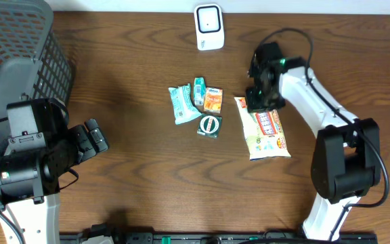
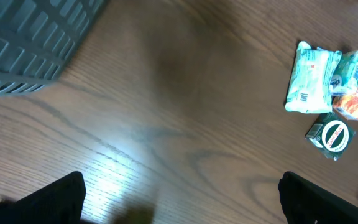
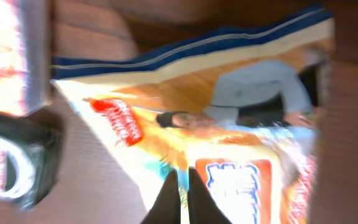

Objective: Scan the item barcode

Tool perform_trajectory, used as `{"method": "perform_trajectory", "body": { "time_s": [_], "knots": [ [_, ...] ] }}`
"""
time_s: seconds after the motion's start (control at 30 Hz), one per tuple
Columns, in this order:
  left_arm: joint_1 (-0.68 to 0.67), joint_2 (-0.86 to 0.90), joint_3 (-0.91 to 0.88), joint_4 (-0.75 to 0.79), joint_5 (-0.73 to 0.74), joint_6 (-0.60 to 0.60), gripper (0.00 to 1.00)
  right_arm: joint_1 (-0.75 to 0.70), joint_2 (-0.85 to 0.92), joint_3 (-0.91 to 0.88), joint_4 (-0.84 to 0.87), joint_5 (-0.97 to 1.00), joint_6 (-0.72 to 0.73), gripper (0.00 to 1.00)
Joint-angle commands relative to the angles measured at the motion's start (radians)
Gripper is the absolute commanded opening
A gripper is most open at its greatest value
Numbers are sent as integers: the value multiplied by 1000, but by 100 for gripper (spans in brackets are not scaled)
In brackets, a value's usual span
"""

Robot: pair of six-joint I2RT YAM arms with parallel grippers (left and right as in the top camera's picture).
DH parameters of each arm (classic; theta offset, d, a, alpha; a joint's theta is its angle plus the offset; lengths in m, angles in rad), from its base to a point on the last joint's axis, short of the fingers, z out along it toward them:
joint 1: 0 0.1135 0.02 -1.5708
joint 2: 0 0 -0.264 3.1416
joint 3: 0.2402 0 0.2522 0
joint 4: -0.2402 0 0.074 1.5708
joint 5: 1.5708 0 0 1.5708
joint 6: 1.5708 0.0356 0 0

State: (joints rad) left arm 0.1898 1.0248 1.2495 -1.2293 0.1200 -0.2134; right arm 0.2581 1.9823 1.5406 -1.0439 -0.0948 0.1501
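Right pincer (image 3: 180, 198) is sitting fully closed, tips down at the far end of the snack bag (image 1: 268, 132); can't tell if it's pinching the film. Bag is lying flat on the table (image 1: 134, 176), right of the small packets (image 1: 198, 105). Scanner (image 1: 209, 27) is standing at the far edge. Left pincer (image 1: 93, 137) is hanging wide open at left, near the basket (image 1: 19, 41).

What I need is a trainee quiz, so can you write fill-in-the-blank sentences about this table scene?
The right fingers pinch the ___, the largest packet. The left fingers stand ___, holding nothing. The grey basket stands beside the ___ arm.
Missing words: snack bag; open; left.
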Motion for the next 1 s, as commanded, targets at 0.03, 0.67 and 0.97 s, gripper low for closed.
{"method": "perform_trajectory", "body": {
  "time_s": [0.03, 0.67, 0.97],
  "knots": [
    [5, 0, -3, -1, -16, -9, 98, -8, -2, 115, -159, -9, -2, 2],
    [5, 0, -3, -1, -16, -10, 98, 27, -1, -266, -83, -122, 14, 1],
    [5, 0, -3, -1, -16, -10, 97, 64, -2, -158, -140, -173, 13, 1]
  ]
}}
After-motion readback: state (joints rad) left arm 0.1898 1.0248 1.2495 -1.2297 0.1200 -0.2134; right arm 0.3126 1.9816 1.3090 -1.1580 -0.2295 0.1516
